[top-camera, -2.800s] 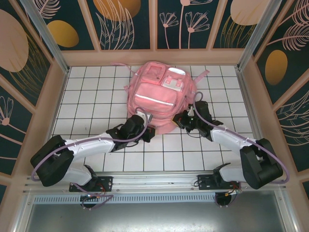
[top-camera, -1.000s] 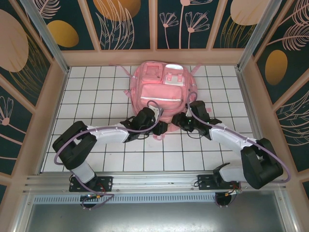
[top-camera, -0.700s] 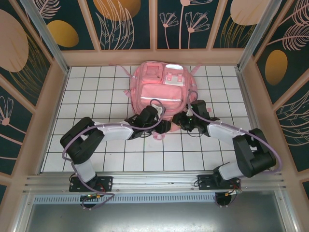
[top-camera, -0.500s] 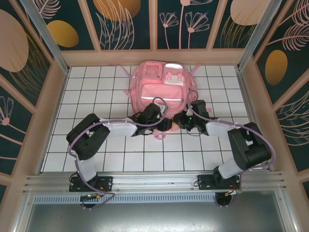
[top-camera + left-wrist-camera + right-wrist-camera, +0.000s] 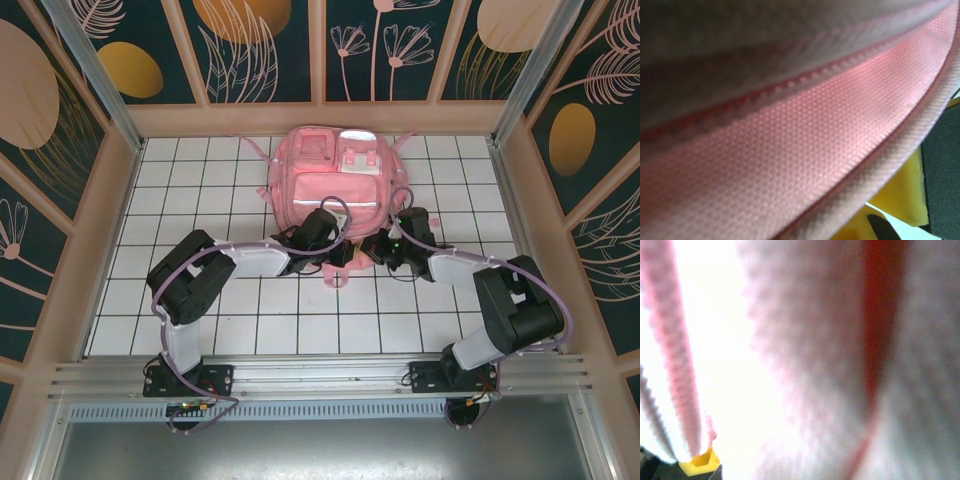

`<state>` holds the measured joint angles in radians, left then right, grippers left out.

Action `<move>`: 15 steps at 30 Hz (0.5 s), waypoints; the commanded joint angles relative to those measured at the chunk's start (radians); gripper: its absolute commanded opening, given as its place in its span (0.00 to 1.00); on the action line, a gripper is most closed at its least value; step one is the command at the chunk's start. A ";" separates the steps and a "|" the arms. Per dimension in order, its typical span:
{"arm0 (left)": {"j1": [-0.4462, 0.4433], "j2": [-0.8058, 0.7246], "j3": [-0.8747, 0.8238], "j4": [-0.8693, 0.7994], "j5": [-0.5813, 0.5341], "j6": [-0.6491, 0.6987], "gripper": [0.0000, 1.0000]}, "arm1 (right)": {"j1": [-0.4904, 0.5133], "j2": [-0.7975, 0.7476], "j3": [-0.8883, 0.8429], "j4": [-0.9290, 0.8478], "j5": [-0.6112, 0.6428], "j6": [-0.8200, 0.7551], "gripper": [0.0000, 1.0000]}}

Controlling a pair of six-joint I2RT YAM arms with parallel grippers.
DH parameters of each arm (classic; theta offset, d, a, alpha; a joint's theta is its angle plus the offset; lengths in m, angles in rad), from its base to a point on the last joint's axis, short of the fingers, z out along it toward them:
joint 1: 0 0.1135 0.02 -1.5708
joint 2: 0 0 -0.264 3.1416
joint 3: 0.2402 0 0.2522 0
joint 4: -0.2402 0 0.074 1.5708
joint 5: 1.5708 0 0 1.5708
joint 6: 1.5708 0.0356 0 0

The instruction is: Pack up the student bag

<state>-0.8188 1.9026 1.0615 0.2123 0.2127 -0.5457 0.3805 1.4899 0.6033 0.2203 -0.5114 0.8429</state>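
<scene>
The student bag (image 5: pixel 335 180), a glossy pink backpack with a silvery strip, lies flat at the back middle of the table, front pockets up. My left gripper (image 5: pixel 338 252) and right gripper (image 5: pixel 372 246) meet side by side at its near edge, both shut with bag fabric at their tips. In the left wrist view, woven pink bag webbing (image 5: pixel 790 140) lies right across the lens, with a yellow fingertip (image 5: pixel 897 200) beneath it. In the right wrist view, blurred pale pink bag fabric (image 5: pixel 840 365) sits close to the lens, with a yellow fingertip (image 5: pixel 700 463) at the lower left.
The white gridded table (image 5: pixel 200 200) is boxed in by wooden frame walls (image 5: pixel 120 170) on three sides. A pink strap (image 5: pixel 255 143) trails from the bag's far left corner, and a small pink loop (image 5: pixel 335 278) hangs at its near edge.
The left arm has reached in toward the right gripper along the bag's near edge. Both grippers have closed there. The left elbow has swung forward and right.
</scene>
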 commanded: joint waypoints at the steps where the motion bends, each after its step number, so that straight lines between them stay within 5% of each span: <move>1: 0.012 -0.091 -0.028 0.002 -0.023 0.004 0.00 | 0.012 -0.056 -0.019 -0.103 0.026 -0.068 0.00; 15: 0.016 -0.216 -0.080 -0.013 -0.061 -0.012 0.00 | 0.075 -0.043 -0.009 -0.198 0.167 -0.183 0.00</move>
<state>-0.8188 1.7538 0.9737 0.1738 0.1913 -0.5453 0.4393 1.4273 0.6044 0.1497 -0.4519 0.7071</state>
